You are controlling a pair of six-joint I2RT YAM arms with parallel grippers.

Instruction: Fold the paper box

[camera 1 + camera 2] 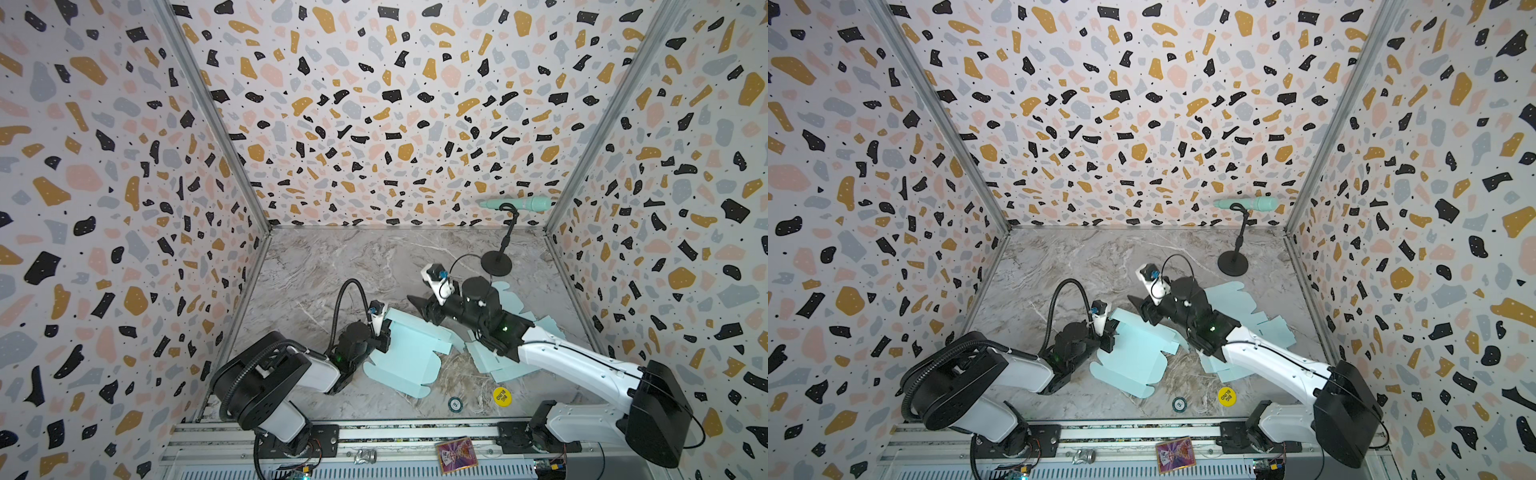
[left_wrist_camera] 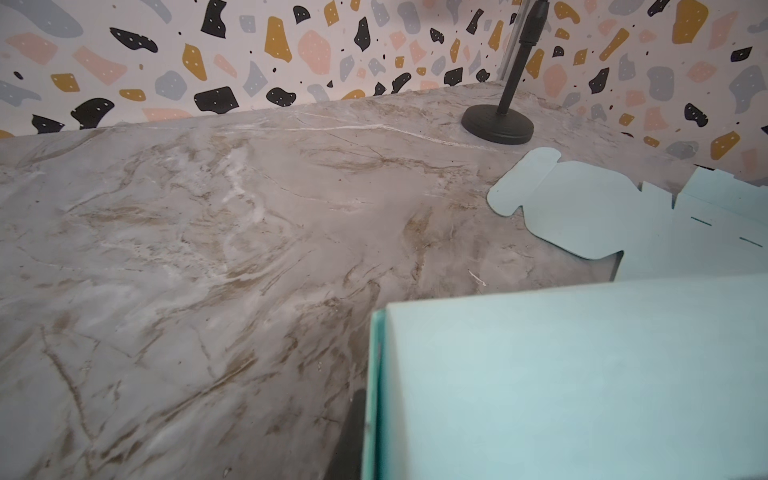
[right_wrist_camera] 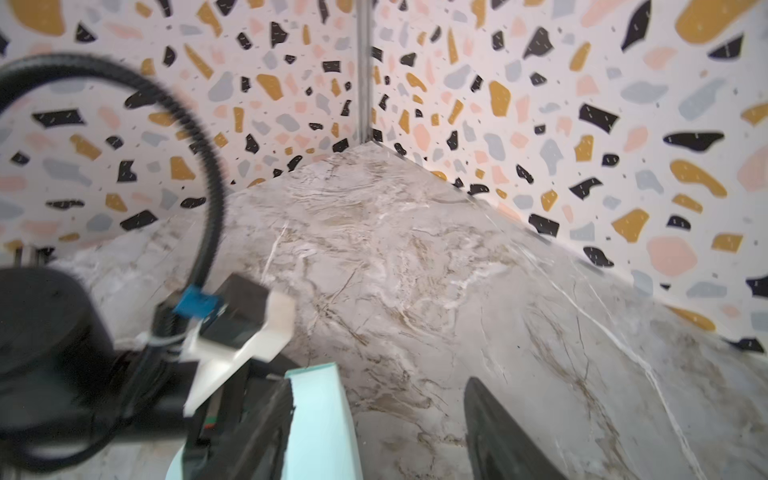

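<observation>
Both top views: left tool (image 1: 387,327) clamps paper box (image 1: 409,357); right tool (image 1: 422,308) gapes beside, seemingly empty.

The right arm (image 1: 573,361) covers much of the flat paper blanks (image 1: 509,299), and print on the round chip (image 1: 455,403) is unreadable.

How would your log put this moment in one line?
left tool: shut on paper box | right tool: open | fold: unfinished

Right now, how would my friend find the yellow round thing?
Start at the marble table, near its front edge, right of the middle in a top view. Two small discs lie there side by side. The yellow disc is the bigger one, with black words BIG BLIND; the other disc is dark teal.
</observation>
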